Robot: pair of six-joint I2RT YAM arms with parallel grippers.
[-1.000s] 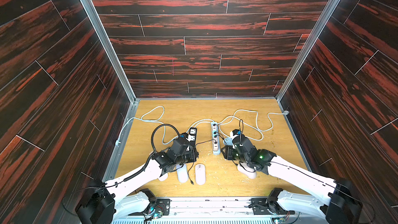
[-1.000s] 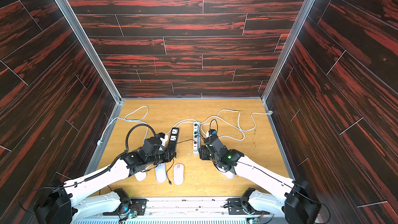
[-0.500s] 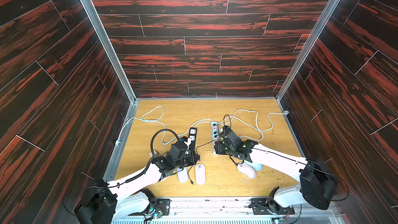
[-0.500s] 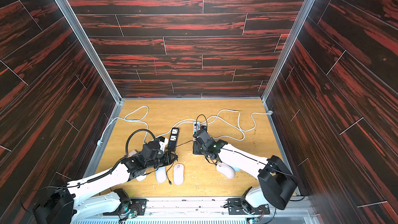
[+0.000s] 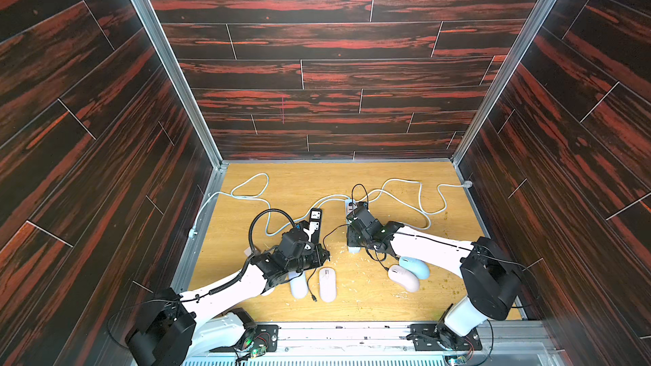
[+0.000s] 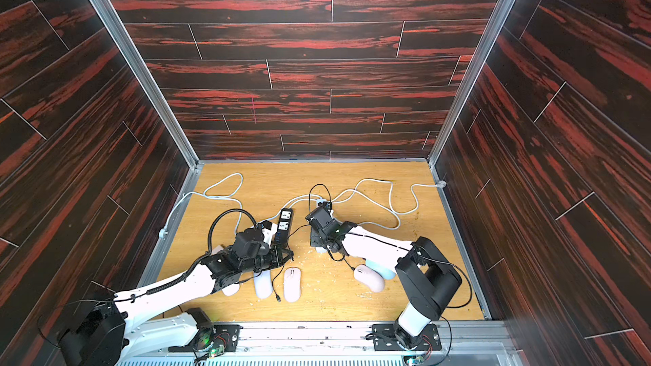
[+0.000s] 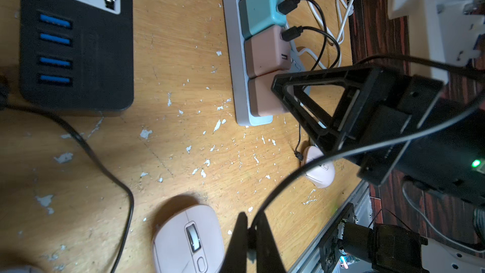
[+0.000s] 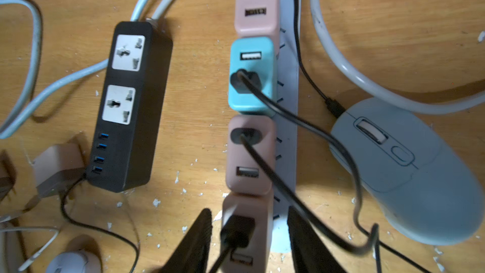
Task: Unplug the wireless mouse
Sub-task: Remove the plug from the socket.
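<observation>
- While the blue mouse and the pink mouse lie side by side just off the near end of the white power strip, each with a black lead at its nose, I can't tell which lead ends where.
- Look at the end pink adapter: a black USB plug is seated in it, and that looks like the target, being the nearest plug with the freest access.
- Right gripper straddles that adapter, jaws spread, with a gap on each side and nothing pinched yet. My guess is it's lining up to bite the plug.
- Right arm reaches in from its base, forearm low over both mice, wrist tipped down onto the strip.
- Left gripper is pressed together on a thin black cable, likely keeping slack clear of the partner's work.
- Left arm lies stretched and low, its tool pointing sideways toward the strip, above a white mouse on the table.
- Off to the side, the black power strip takes no part.
</observation>
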